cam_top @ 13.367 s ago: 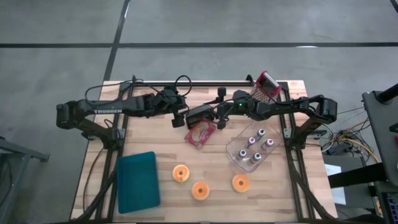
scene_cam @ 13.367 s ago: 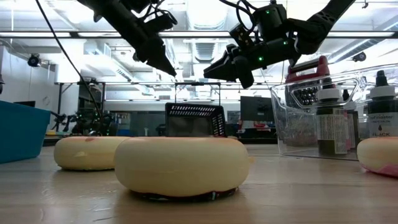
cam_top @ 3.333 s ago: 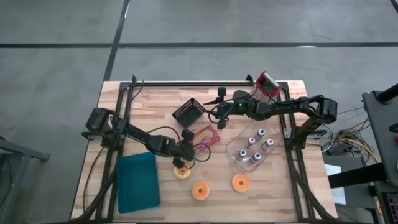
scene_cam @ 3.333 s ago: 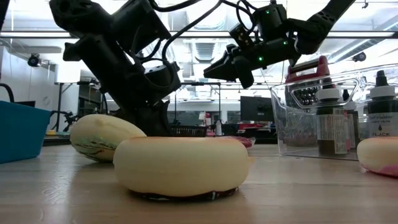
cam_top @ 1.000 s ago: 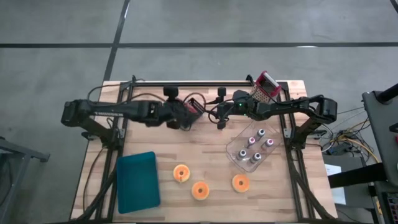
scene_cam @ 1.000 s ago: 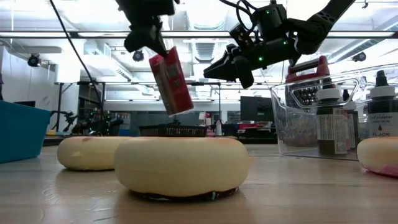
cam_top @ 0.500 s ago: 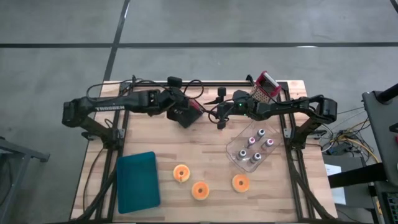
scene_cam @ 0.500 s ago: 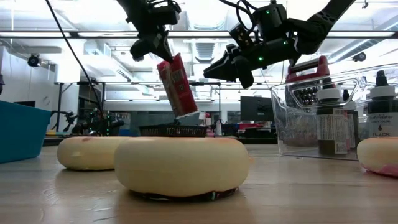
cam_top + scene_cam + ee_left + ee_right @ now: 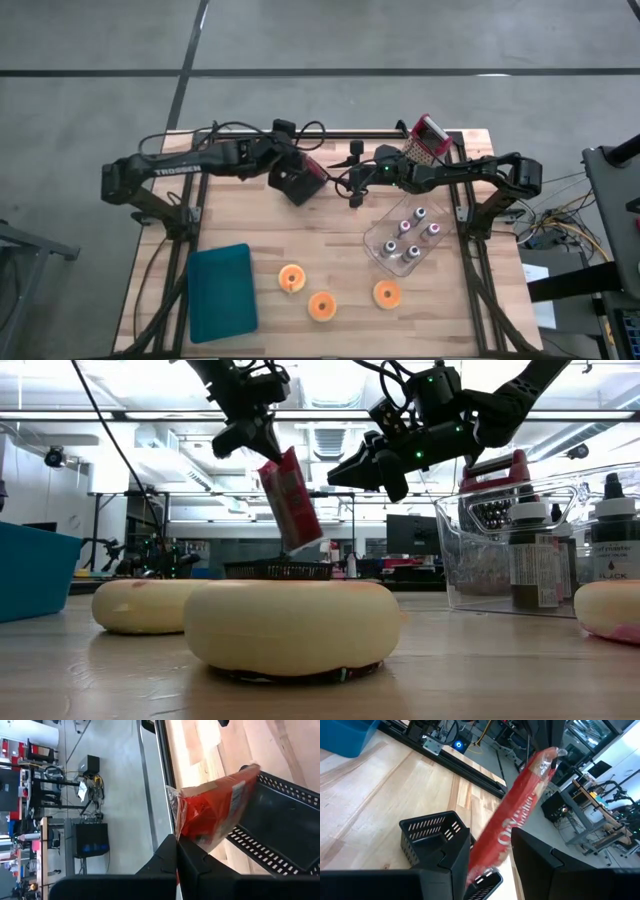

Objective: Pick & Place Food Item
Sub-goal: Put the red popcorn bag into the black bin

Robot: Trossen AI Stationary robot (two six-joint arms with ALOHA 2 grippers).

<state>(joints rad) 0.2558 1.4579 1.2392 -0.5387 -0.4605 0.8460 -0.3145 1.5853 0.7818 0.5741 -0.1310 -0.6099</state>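
Since a moment ago the left hand (image 9: pixel 262 448) has carried the red packet (image 9: pixel 293 500) a little farther over the black basket (image 9: pixel 278 570), and the packet now leans more; earlier still it lay flat on the counter (image 9: pixel 330 250) beside the basket; the left hand is clenched on the packet's top edge, and the packet hangs tilted in the air, its lower end just above the basket's rim in the low view; the left wrist view shows the packet (image 9: pixel 215 810) pinched between the closed fingers (image 9: pixel 192 862) with the basket's mesh wall (image 9: pixel 277 830) just beside it; from above, the basket (image 9: pixel 300 183) sits near the counter's far middle, partly under the left arm; the right hand (image 9: pixel 355 185) hovers close by on the basket's right, well above the counter, fingers partly apart and grasping nothing; its wrist view looks past its own fingers (image 9: pixel 447 865) at the packet (image 9: pixel 517 820) and the basket (image 9: pixel 432 837); three orange rings (image 9: pixel 322 305) lie along the near side, apart from one another; a teal tray (image 9: pixel 220 290) lies at the near left; a clear box (image 9: pixel 405 240) with small bottles stands at the right; a red grater (image 9: pixel 428 137) leans at the far right corner.
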